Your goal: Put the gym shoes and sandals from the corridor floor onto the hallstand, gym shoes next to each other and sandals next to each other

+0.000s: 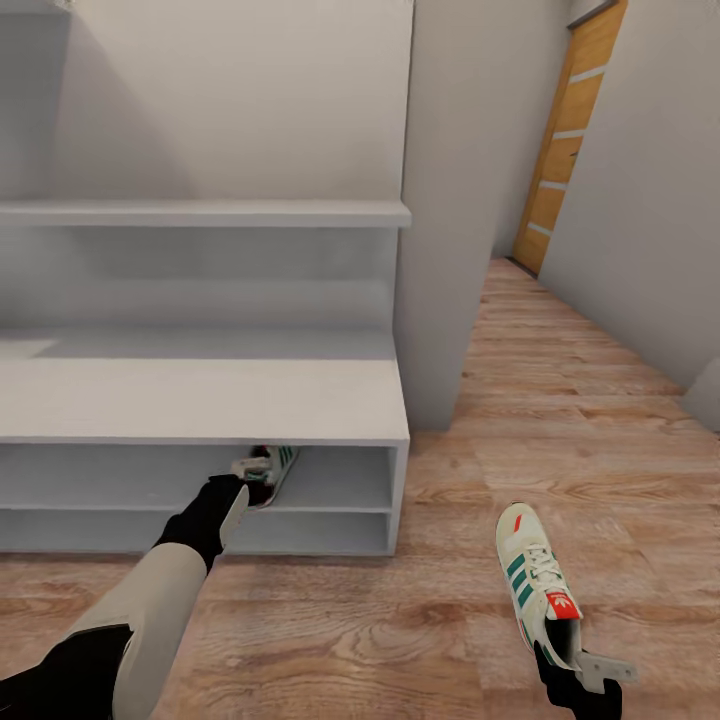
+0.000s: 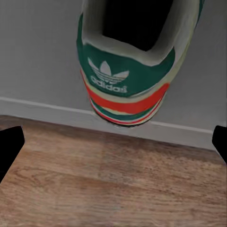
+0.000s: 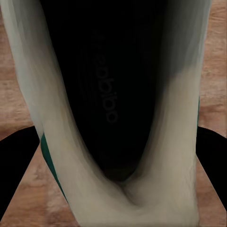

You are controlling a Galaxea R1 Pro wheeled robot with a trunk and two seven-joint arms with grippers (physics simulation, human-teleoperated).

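Sneaker (image 1: 268, 471) sits at the hallstand's (image 1: 200, 400) upper shelf edge, left gripper (image 1: 240, 490) released; right gripper (image 1: 580, 672) clasps its mate (image 1: 538, 582) (open floor (image 1: 420, 640) around).

door (image 1: 570, 140): orange-brown wood, pale horizontal bands, far end of passage, upper right, looks shut but hard to tell at this angle
side wall (image 1: 650, 200): plain grey, runs along the right, meets the door frame
pillar wall (image 1: 450, 200): pale grey block, stands between the shelving and the passage to the door
back wall (image 1: 200, 90): grey-white, flat, soft shadow across it
corner block (image 1: 705, 395): grey, low, at right edge, cut off by the frame
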